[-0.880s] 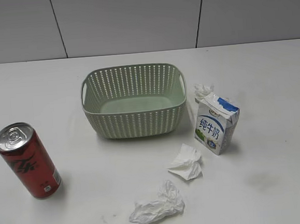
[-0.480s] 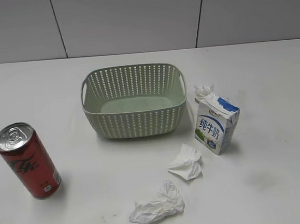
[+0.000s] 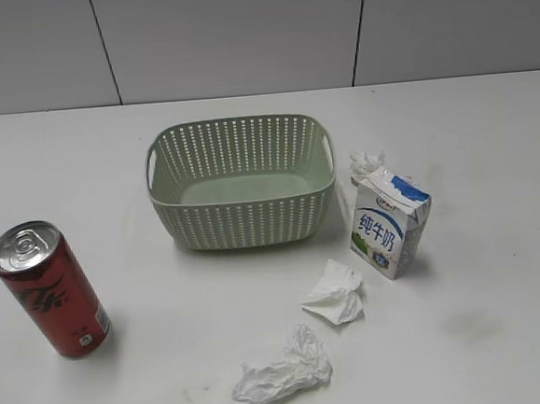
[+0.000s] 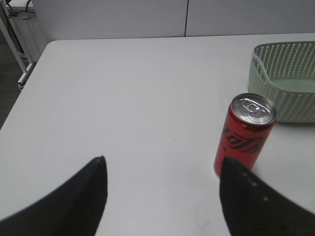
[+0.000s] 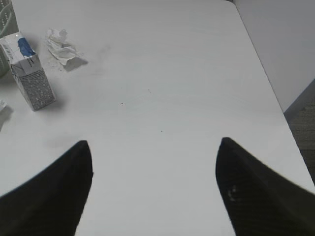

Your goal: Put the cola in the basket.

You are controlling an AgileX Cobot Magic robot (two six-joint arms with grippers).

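From my remote station, the cola (image 3: 50, 288) stood upright on the white surface (image 3: 490, 147) at its near left, well apart from the basket (image 3: 240, 181), which sat empty toward the middle. The left gripper (image 4: 162, 172) hung back from the can with its fingers (image 4: 236, 196) released and spread wide, the right one just beside the can's base in the left wrist view; I judged that stance a set-up for a side grasp on the slim body, since the can was not yet between them. The right gripper (image 5: 153, 162) hovered over bare surface on the far right, fingers likewise parted and holding nothing, kept clear, I supposed, because the can lay on the other arm's side. A milk carton (image 3: 390, 226) stood right of the basket, with a crumpled tissue (image 3: 367, 164) a little way behind it and two more tissues (image 3: 334, 293) in front. Against the exterior view half a second earlier, nothing had shifted: can, basket, carton and tissues all sat where they were.
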